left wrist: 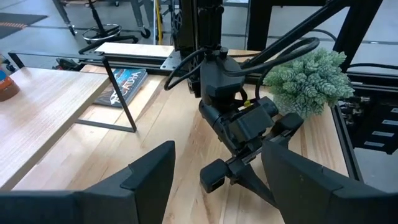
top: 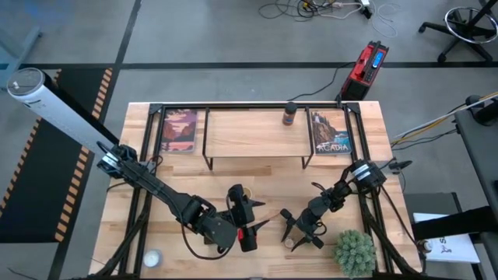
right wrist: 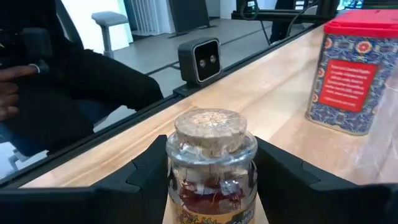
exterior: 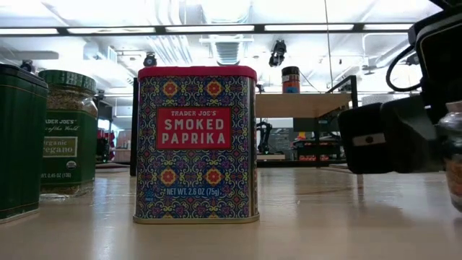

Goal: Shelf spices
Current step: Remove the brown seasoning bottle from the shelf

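The tiny clear jar point(right wrist: 211, 168), cork-topped with red threads inside, sits between my right gripper's point(right wrist: 211, 177) fingers near the table's near edge point(top: 294, 241). My left gripper point(left wrist: 217, 158) is open and empty, just left of it point(top: 255, 225), pointing toward the right arm. The red square tin point(exterior: 196, 144), the green-lidded jar point(exterior: 66, 133) and a dark box point(exterior: 18, 141) stand on their bases on the table. The dark-capped brown bottle point(top: 289, 115) stands on the shelf point(top: 257, 134). My right gripper is opening around the tiny clear jar's glass body point(right wrist: 186, 155) just under the cork, one finger on each side. The jar stands upright between the fingers point(right wrist: 280, 168). Its base lies below the frame, so whether it rests on the table does not show.
Two picture cards point(top: 180, 131) point(top: 330, 132) stand at the shelf's ends. The spiky green plant point(top: 354, 250) is close to the right arm's near side. A small camera point(right wrist: 199, 59) sits at the near edge, and a seated person's hand point(right wrist: 12, 71) shows beyond it.
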Action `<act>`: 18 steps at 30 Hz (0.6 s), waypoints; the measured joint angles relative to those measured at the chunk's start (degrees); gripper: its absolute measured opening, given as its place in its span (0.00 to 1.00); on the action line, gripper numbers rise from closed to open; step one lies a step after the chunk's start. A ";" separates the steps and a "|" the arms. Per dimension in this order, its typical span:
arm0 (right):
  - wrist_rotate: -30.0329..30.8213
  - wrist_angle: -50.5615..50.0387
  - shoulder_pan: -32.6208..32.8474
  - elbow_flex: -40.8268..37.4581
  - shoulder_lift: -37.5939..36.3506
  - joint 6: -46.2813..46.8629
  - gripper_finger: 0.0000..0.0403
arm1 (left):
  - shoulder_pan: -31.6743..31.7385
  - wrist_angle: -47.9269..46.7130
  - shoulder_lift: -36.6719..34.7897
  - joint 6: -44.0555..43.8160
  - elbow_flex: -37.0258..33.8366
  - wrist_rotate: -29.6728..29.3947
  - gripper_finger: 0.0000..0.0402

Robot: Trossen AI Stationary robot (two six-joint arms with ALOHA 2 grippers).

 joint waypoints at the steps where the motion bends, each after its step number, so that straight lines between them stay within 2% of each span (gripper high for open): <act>1: 0.29 0.32 -0.06 -0.14 0.13 0.22 0.47 | 0.00 -0.04 0.02 0.00 0.00 0.02 0.57; 10: 1.91 1.19 -0.86 -2.79 -1.19 0.74 0.53 | 0.00 -0.62 0.00 -0.15 -0.02 0.04 0.57; 18: 2.10 1.67 -1.20 -3.30 -1.69 0.99 0.53 | 0.00 -0.74 0.00 -0.17 -0.02 0.11 0.57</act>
